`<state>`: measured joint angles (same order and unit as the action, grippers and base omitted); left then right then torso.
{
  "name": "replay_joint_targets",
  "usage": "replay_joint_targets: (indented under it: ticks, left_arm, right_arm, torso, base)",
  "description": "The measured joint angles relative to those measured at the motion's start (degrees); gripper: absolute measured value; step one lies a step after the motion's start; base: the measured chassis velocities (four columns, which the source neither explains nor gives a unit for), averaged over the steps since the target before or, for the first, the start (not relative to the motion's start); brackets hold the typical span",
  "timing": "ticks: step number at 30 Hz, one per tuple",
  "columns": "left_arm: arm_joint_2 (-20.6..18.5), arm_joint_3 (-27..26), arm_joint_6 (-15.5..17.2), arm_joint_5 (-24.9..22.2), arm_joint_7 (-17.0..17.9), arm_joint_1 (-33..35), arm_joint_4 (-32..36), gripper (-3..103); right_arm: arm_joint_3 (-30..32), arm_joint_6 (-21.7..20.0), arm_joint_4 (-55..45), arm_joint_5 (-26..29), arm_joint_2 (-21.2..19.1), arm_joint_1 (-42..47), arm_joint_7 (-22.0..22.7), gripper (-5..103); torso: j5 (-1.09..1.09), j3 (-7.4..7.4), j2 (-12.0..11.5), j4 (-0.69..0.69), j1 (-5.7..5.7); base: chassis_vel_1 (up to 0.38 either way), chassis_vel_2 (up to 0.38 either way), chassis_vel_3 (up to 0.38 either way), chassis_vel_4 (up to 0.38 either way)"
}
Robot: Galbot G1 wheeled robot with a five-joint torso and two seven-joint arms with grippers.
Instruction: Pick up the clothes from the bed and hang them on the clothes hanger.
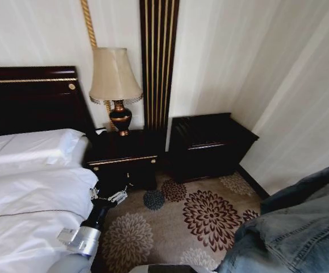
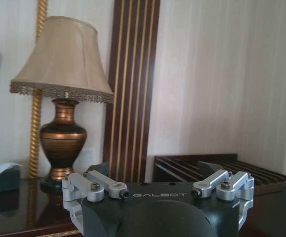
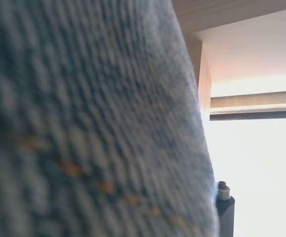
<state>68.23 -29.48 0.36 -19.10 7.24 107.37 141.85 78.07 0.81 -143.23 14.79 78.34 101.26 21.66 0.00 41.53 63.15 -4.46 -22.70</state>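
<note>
The denim jacket (image 1: 298,227) is off the bed (image 1: 28,199), bunched at five o'clock; the right gripper's hold cannot be told. The left gripper (image 1: 108,196) hangs empty, fingers apart. Hanging remains.

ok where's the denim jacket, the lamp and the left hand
denim jacket (image 1: 300,227): head view, on the folded blue cloth at lower right
lamp (image 1: 115,74): head view, on the beige shade
left hand (image 1: 112,196): head view, at its tips beside the bed

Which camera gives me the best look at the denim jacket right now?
Head view: the denim jacket shows folds and seams at lower right, off the bed. Right wrist view presses against blurred denim weave; left wrist view faces the lamp.
</note>
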Motion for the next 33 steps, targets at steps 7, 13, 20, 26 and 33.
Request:
replay_joint_targets:
  ticks: [7,13,20,26,33]
  left_arm:
    - [-0.33,-0.16,0.0,0.01,0.0,-0.04,-0.07,100]
    - [0.79,0.17,0.0,0.27,0.0,0.22,-0.21,100]
    - [1.12,-0.01,0.02,0.33,-0.01,0.51,-0.27,100]
    - [0.52,-0.17,0.03,0.19,-0.07,0.45,-0.23,100]
    - [0.24,0.82,-0.03,0.55,-0.32,0.4,-0.49,100]
  right_arm:
    - [-0.93,0.81,0.0,-0.76,1.1,0.28,0.01,14]
    - [-2.56,1.02,0.0,-2.39,1.73,0.17,0.04,14]
    - [-3.51,0.99,0.0,-3.1,2.06,-0.12,0.17,14]
    - [-4.15,0.99,0.0,-3.58,2.92,0.23,0.19,14]
    - [-4.5,1.2,-0.01,-5.03,4.13,1.13,0.72,14]
  torso:
    - [0.0,0.0,0.0,0.0,0.01]
    - [0.01,0.0,0.0,0.0,0.0]
    - [0.0,0.0,0.0,0.0,0.0]
    - [0.01,0.0,0.0,-0.01,0.0]
    - [-0.01,0.0,0.0,0.0,0.0]
  base:
    - [-0.123,-0.116,-0.133,-0.124]
    - [-0.133,-0.113,-0.119,-0.126]
    - [-0.124,-0.124,-0.129,-0.121]
    - [-0.123,-0.129,-0.128,-0.117]
    - [-0.123,-0.122,-0.121,-0.133]
